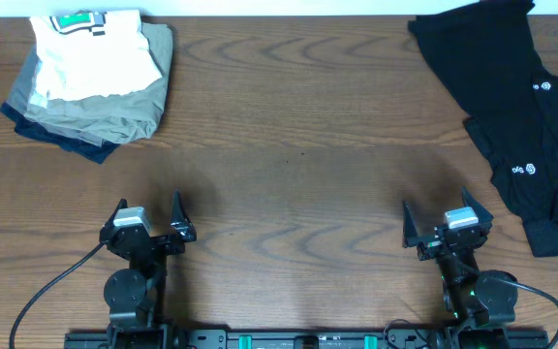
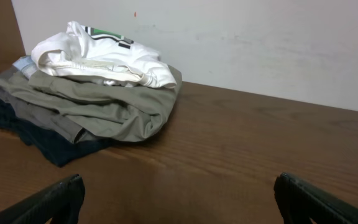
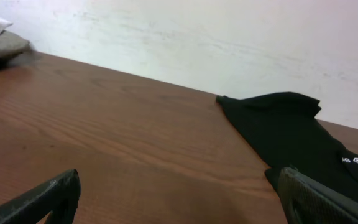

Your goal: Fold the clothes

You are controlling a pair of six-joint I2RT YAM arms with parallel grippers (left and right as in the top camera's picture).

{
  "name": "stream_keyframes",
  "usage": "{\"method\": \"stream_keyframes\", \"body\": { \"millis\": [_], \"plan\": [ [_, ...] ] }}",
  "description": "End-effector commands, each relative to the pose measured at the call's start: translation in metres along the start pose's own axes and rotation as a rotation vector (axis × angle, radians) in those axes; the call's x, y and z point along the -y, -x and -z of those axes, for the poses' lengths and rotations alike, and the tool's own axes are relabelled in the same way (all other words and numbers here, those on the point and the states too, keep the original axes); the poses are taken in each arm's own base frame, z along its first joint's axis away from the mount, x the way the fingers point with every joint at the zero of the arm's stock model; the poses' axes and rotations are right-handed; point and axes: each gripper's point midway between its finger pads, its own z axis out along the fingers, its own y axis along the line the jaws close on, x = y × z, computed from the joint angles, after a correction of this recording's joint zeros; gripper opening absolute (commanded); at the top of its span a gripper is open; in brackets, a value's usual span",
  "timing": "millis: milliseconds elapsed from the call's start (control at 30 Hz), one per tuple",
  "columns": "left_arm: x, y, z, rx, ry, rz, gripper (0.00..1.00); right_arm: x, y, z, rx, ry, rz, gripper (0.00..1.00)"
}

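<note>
Black clothes [image 1: 511, 107] overrun the surface's [image 1: 298, 126] far right corner, partly cut off; left hand [image 1: 148, 204] and right hand [image 1: 435, 204] gape empty.

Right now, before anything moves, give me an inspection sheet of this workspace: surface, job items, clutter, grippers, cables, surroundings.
Surface: brown wooden table, no spills seen.
Job's things: black garment, unfolded, at the far right, white logo marks showing, neither gripper touching it.
Clutter: folded pile at the far left, white on khaki on navy.
Grippers: left gripper and right gripper at the near edge, jaws open, holding nothing.
Cables: a black cable loops from the left arm's wrist, another from the right's.
Surroundings: white wall behind the table.
</note>
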Motion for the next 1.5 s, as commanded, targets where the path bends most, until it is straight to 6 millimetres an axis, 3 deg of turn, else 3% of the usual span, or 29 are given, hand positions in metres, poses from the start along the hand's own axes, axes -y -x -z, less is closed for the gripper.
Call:
{"method": "stream_keyframes", "body": {
  "millis": [0, 533, 667, 867, 1067, 1233, 1367, 1467],
  "plan": [
    [-0.005, -0.016, -0.001, -0.049, 0.022, -0.020, 0.98, 0.005, 0.000, 0.000, 0.006, -0.023, -0.010, 0.99],
    [-0.005, -0.016, -0.001, -0.049, 0.023, -0.020, 0.98, 0.006, -0.001, 0.000, 0.001, -0.031, -0.009, 0.99],
    [-0.007, -0.014, -0.001, -0.039, 0.036, -0.020, 0.98, 0.014, 0.016, 0.001, 0.069, -0.070, 0.001, 0.99],
    [-0.006, -0.009, 0.000, -0.025, 0.034, -0.020, 0.98, 0.007, 0.047, 0.005, 0.195, -0.025, 0.017, 0.99],
    [-0.002, 0.016, 0.004, -0.012, 0.029, -0.042, 0.98, 0.007, 0.073, 0.011, 0.247, -0.018, 0.026, 0.99],
    [0.000, 0.038, 0.002, -0.110, 0.049, -0.076, 0.98, 0.012, 0.105, 0.013, 0.212, -0.014, 0.042, 0.99],
    [0.005, 0.061, -0.010, -0.209, 0.057, -0.081, 0.98, 0.016, 0.121, -0.001, 0.112, 0.000, 0.052, 0.99],
    [0.011, 0.072, -0.025, -0.298, 0.050, -0.082, 0.98, 0.020, 0.127, -0.021, 0.019, 0.016, 0.037, 0.99]
  ]
}}
